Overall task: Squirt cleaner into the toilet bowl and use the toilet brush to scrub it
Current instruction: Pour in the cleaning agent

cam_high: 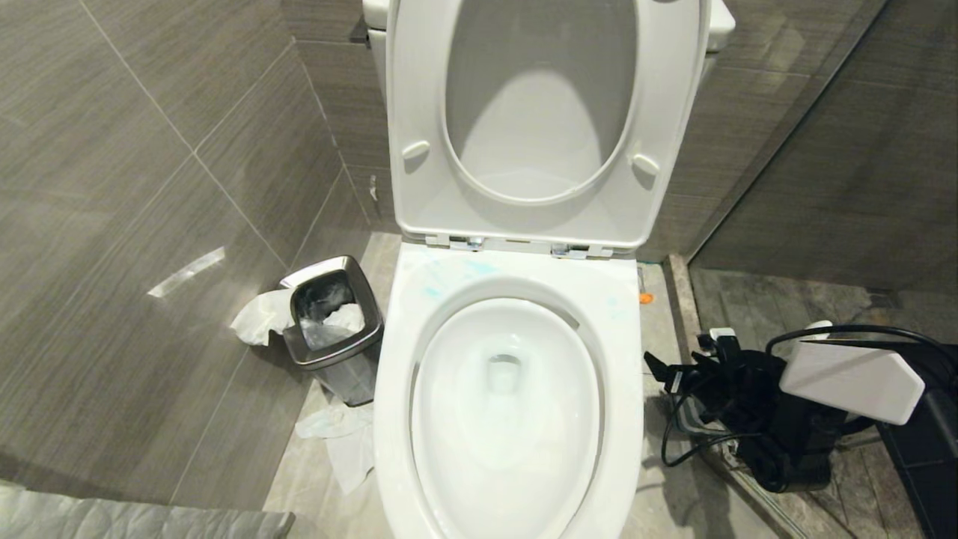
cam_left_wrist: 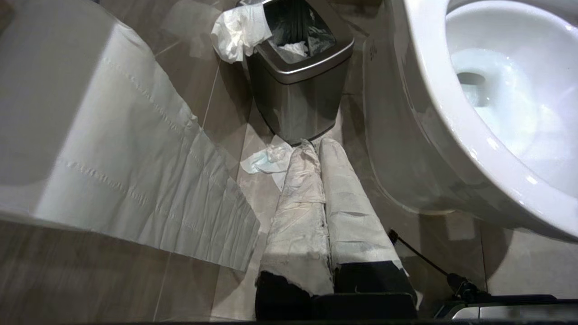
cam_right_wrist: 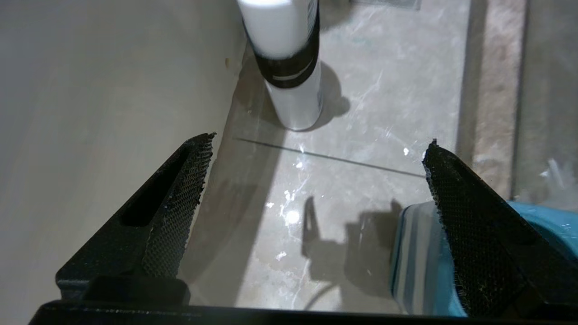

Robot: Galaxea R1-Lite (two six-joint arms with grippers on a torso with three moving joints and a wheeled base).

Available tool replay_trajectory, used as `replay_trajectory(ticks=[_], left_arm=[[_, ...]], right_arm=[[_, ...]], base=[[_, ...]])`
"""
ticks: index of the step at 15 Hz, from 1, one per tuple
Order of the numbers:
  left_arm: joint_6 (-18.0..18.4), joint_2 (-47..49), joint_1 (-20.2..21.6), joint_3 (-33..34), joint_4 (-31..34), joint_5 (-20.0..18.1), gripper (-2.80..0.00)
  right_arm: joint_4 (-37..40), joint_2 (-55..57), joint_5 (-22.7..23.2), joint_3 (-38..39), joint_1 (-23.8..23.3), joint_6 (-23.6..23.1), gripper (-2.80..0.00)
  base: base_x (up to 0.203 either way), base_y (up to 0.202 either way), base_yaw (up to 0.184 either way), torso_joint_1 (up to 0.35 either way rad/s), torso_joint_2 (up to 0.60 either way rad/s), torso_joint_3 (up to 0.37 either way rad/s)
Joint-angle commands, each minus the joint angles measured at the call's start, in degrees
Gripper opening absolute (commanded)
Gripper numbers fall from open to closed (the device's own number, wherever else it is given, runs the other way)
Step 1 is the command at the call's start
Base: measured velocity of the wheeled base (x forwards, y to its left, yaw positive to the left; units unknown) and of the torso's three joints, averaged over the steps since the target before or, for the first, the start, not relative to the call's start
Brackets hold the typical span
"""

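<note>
The toilet bowl (cam_high: 509, 404) is glossy white, with its seat and lid raised. Pale teal streaks of cleaner (cam_high: 447, 278) mark the back of the rim. My right gripper (cam_high: 673, 374) hangs low over the floor to the right of the toilet. In the right wrist view this gripper (cam_right_wrist: 320, 140) is open with only floor tile between its fingers. A blue-grey holder (cam_right_wrist: 420, 262) sits behind one finger, and a white bottle with a black band (cam_right_wrist: 293, 76) stands further off by the toilet's base. The toilet brush is out of view. My left gripper (cam_left_wrist: 314, 144), wrapped in white tape, is shut and empty, left of the bowl (cam_left_wrist: 505, 95).
A small square steel bin (cam_high: 333, 329) stuffed with tissue stands left of the toilet, with crumpled tissue (cam_high: 340, 442) on the floor beside it. A toilet paper roll (cam_left_wrist: 90, 135) hangs close to the left arm. A raised stone sill (cam_high: 681, 299) runs along the right.
</note>
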Motion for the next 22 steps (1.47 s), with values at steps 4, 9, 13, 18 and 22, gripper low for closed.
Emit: replay_trajectory(ticks=[4, 9, 13, 18, 22], left_arm=[[-0.04, 0.09, 0.01, 0.09, -0.07, -0.02, -2.8], [-0.13, 0.09, 0.01, 0.09, -0.07, -0.02, -2.8], [-0.13, 0.09, 0.01, 0.15, 0.02, -0.02, -2.8], [-0.13, 0.09, 0.01, 0.09, -0.07, -0.02, -2.8], [-0.22, 0.09, 0.01, 0.09, 0.02, -0.02, -2.8]], right_arm=[[-0.51, -2.17, 1.35, 0.78, 2.44, 2.38, 0.0], [0.71, -6.68, 0.71, -0.24, 4.2, 1.99, 0.0], [0.93, -7.4, -0.67, -0.38, 4.12, -1.12, 0.0], [0.84, -7.09, -1.29, -1.61, 4.12, -1.46, 0.0], [0.93, -7.25, -1.42, -4.48, 4.12, -4.05, 0.0]], base=[[0.0, 0.0, 0.0, 0.004, 0.0, -0.188], [0.0, 0.0, 0.0, 0.003, 0.0, -0.201], [0.0, 0.0, 0.0, 0.001, 0.0, -0.199], [0.0, 0.0, 0.0, 0.003, 0.0, -0.198], [0.0, 0.0, 0.0, -0.002, 0.0, -0.197]])
